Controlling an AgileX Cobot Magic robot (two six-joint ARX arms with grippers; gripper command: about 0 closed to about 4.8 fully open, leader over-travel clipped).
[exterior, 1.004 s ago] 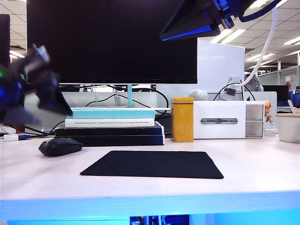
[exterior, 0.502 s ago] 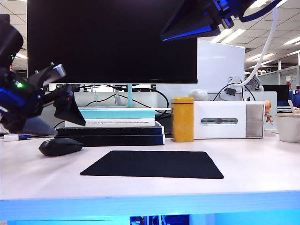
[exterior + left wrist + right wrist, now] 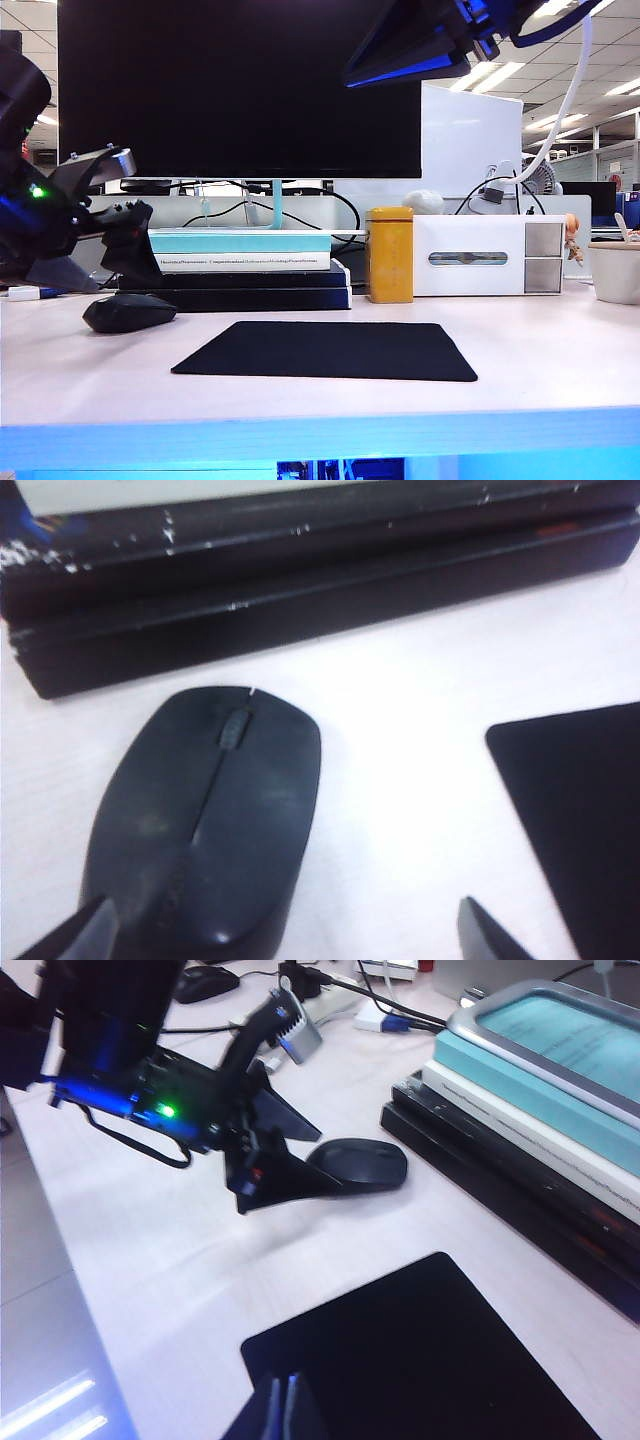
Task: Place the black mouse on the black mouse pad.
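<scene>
At far left, the left gripper (image 3: 95,245) hangs just above the small matte black oval mouse (image 3: 129,313), jaws spread wide, grasping nothing. The mouse rests on the pale table (image 3: 560,350), left of the thin black rectangular mouse pad (image 3: 325,351). The right gripper (image 3: 280,1410), raised above the pad, has its fingers pressed together, empty.

Exterior view: low at table edge, level, facing the monitor (image 3: 238,88). Left wrist view: close, angled down over the black mouse (image 3: 205,815). Right wrist view: high, looking down; all share mouse, black mouse pad (image 3: 430,1360).
</scene>
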